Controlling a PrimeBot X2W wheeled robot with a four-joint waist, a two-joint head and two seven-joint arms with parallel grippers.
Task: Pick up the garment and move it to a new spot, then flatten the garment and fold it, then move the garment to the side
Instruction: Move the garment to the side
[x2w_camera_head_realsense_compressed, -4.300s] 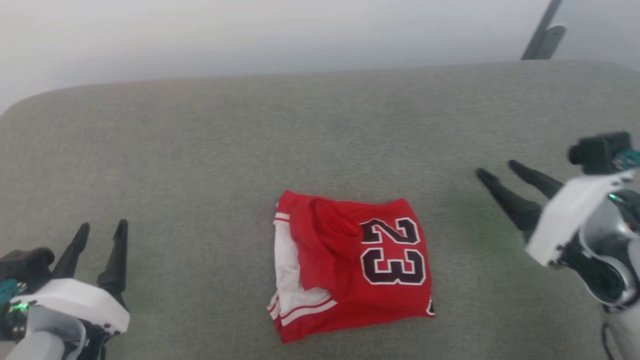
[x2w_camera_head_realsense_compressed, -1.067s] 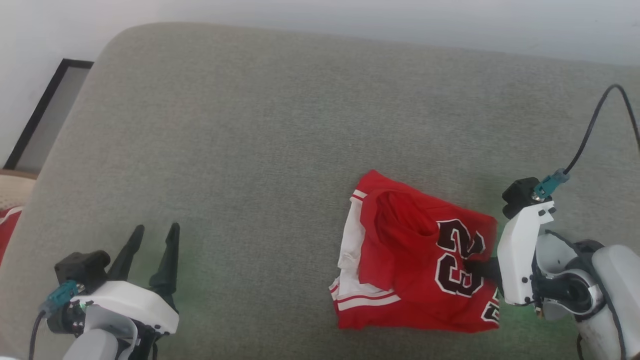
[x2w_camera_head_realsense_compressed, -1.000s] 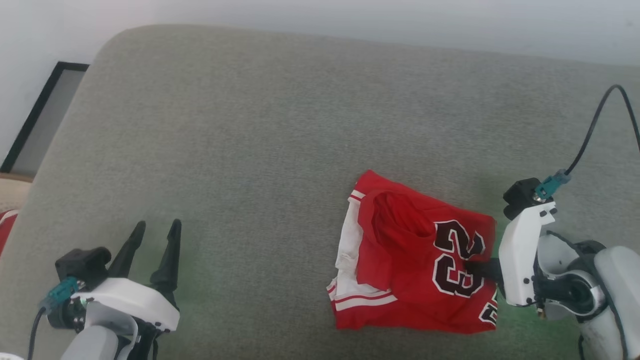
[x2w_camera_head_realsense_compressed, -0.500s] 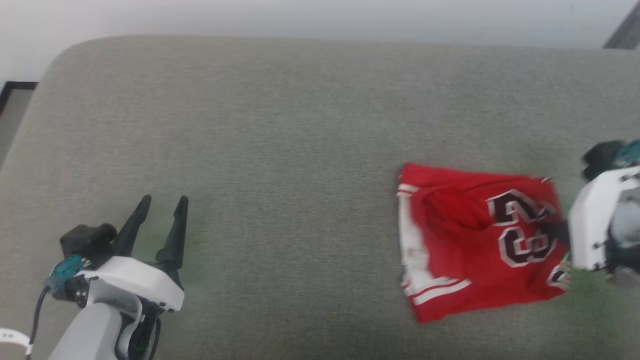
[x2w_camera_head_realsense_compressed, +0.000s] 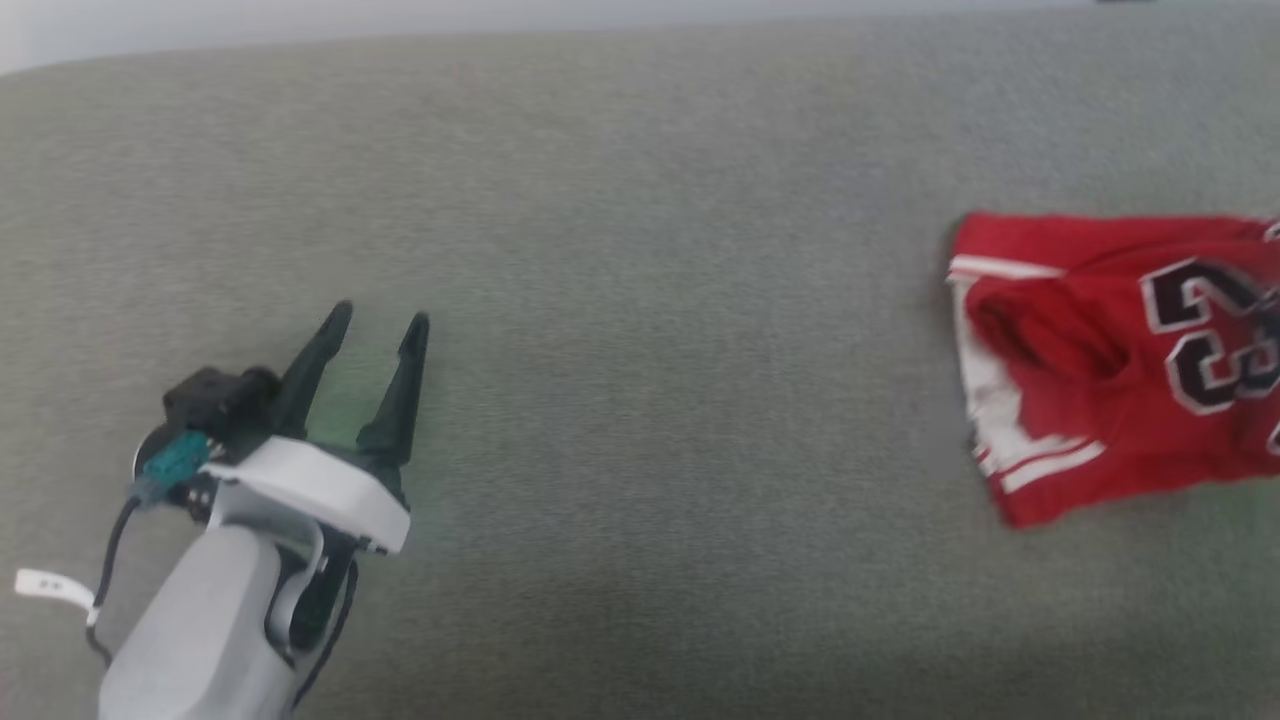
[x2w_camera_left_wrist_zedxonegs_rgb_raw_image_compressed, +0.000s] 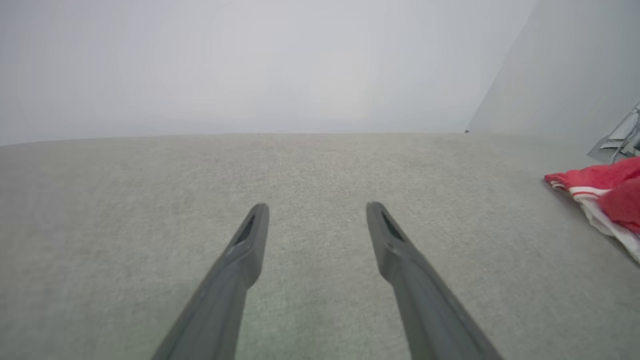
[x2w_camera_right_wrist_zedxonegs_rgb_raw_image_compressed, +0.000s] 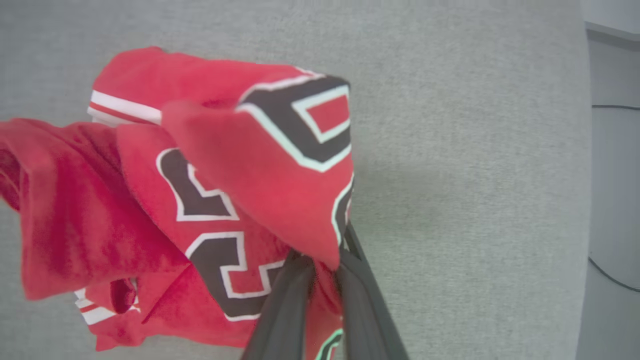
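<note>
Garment (x2w_camera_head_realsense_compressed: 1110, 350): a folded red bundle at the far right of the head view, cut off by that view's right edge. It is on the surface (x2w_camera_head_realsense_compressed: 640, 250).
Garment detail: a white sleeve with red-and-white striped trim runs along its left side. The dark, white-outlined "23" faces up.
Right gripper (x2w_camera_right_wrist_zedxonegs_rgb_raw_image_compressed: 325, 255): jaws nearly together, clamped on a folded edge of the garment (x2w_camera_right_wrist_zedxonegs_rgb_raw_image_compressed: 200, 190) beside the lettering. Red cloth covers the fingertips.
Cloth at the grip: the pinched flap stands up toward the wrist camera and the rest spreads to that view's left. A soft shadow falls on the surface (x2w_camera_right_wrist_zedxonegs_rgb_raw_image_compressed: 450, 150) just beside it. How much cloth is off the surface cannot be told.
Left gripper (x2w_camera_head_realsense_compressed: 380, 315): at the lower left of the head view, well apart from the garment. Its jaws are wide apart with nothing between them.
Left wrist view: the two dark fingers (x2w_camera_left_wrist_zedxonegs_rgb_raw_image_compressed: 240, 260) of the left gripper (x2w_camera_left_wrist_zedxonegs_rgb_raw_image_compressed: 316, 207) point over bare surface (x2w_camera_left_wrist_zedxonegs_rgb_raw_image_compressed: 320, 165). The garment's striped edge (x2w_camera_left_wrist_zedxonegs_rgb_raw_image_compressed: 600, 195) shows at the right border.
Surface: grey-green woven fabric, soft-looking, with a pale wall (x2w_camera_left_wrist_zedxonegs_rgb_raw_image_compressed: 250, 60) behind it.
Floor (x2w_camera_right_wrist_zedxonegs_rgb_raw_image_compressed: 615, 200): a grey strip past the surface's edge in the right wrist view, with a thin dark cable (x2w_camera_right_wrist_zedxonegs_rgb_raw_image_compressed: 615, 107) lying across it.
</note>
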